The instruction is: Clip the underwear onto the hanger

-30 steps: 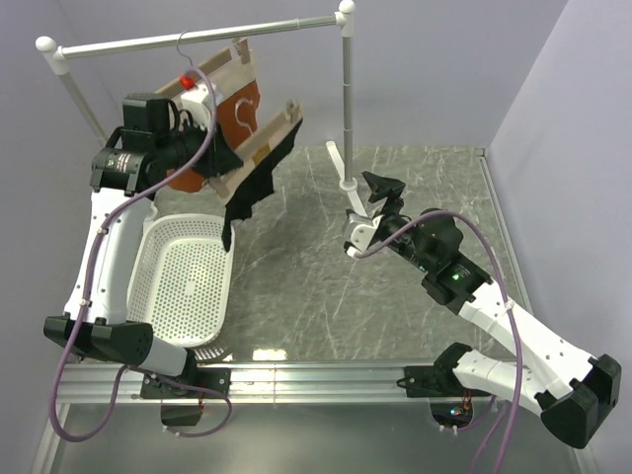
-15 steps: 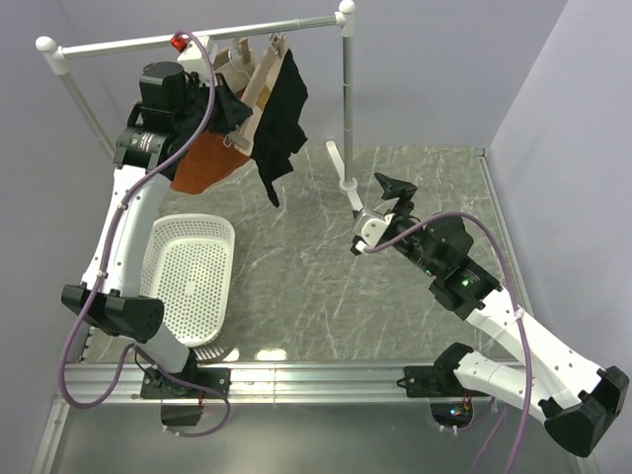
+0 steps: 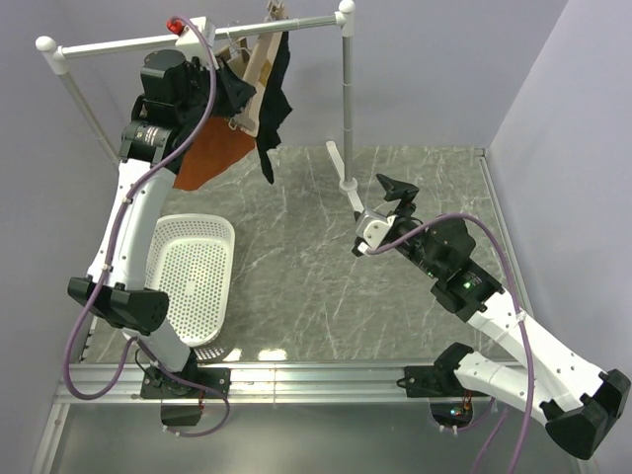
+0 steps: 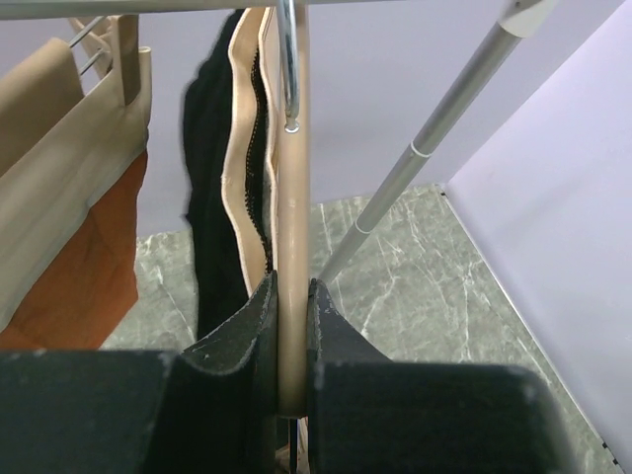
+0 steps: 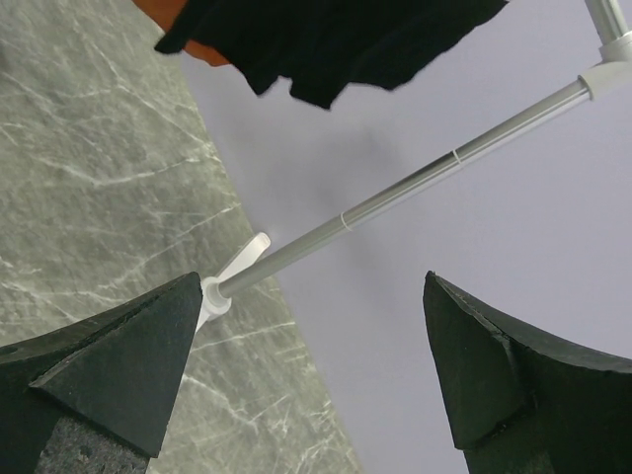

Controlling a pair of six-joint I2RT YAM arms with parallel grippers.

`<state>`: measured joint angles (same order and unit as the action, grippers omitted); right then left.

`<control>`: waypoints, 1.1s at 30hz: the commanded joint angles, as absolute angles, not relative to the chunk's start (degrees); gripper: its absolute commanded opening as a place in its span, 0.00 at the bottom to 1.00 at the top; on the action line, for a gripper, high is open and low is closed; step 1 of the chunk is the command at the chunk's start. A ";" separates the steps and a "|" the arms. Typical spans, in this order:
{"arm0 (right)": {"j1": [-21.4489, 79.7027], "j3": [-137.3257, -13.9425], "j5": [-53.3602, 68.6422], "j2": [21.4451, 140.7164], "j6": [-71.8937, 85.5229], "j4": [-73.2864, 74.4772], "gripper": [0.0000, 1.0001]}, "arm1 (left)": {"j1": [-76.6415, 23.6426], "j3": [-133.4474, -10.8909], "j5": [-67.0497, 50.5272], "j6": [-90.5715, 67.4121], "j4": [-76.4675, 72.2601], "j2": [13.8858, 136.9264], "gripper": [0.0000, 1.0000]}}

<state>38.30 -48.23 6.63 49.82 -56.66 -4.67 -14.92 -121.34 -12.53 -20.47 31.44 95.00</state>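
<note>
- Underwear [image 3: 275,94]: hangs from the hanger [image 4: 292,247], raised to the rail [image 3: 148,41] at the back left of the bench [image 3: 316,276]. In the left wrist view its tan waistband bows away from the wooden bar.
- Left end effector [image 4: 292,316]: clenched on the hanger's wooden bar, one finger on each face.
- Right end effector [image 5: 316,346]: released, jaws wide, nothing between them. It hovers above the bench, well apart from the garment.
- Step in hand, as judged: seat the wire hook [image 4: 287,59] over the rail. The hook is at the rail, but whether it bears on the rail cannot be told.
- Procedure: hold the bar level so the fabric does not slide. Lower until the hook carries the load. Only then release the grip.
- Check: neither clip is clearly seen biting the waistband. Confirm both before letting go.
- Caution: the rust-orange garment [image 3: 207,153] hangs just beside on the same rail. Avoid snagging it.
- Container: a white perforated basket [image 3: 188,219] stands on the bench beneath the left arm. No item is visible inside it.
</note>
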 commanded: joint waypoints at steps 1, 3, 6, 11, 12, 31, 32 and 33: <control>37.97 -47.55 6.59 48.08 -56.86 -6.41 1.00 | -15.29 -125.67 -11.16 -20.48 27.24 95.36 0.00; 37.88 -47.02 7.03 47.90 -57.22 -6.59 1.00 | -15.29 -125.95 -10.72 -20.30 26.99 96.41 0.00; 37.97 -46.76 6.86 47.81 -57.13 -6.86 1.00 | -15.29 -125.33 -10.11 -19.60 25.32 97.47 0.00; 37.97 -45.97 6.77 47.11 -57.13 -6.94 1.00 | -15.29 -126.91 -10.28 -19.25 26.10 99.93 0.00; 37.88 -45.88 6.77 47.02 -57.22 -6.77 1.00 | -15.29 -127.09 -10.46 -19.25 26.28 100.45 0.00; 37.79 -47.28 4.83 46.14 -55.29 -3.52 1.00 | -15.47 -123.50 -9.41 -14.77 25.76 96.42 0.54; 37.79 -47.37 4.75 45.97 -55.11 -3.25 1.00 | -15.47 -122.62 -9.23 -14.50 24.97 95.55 0.65; 37.88 -47.63 4.49 45.88 -55.02 -2.73 1.00 | -15.47 -121.65 -9.05 -14.07 23.48 93.88 0.70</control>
<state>38.28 -45.65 5.82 47.18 -56.38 -3.49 -15.22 -122.37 -10.20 -15.79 27.51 99.94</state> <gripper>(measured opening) 0.998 0.660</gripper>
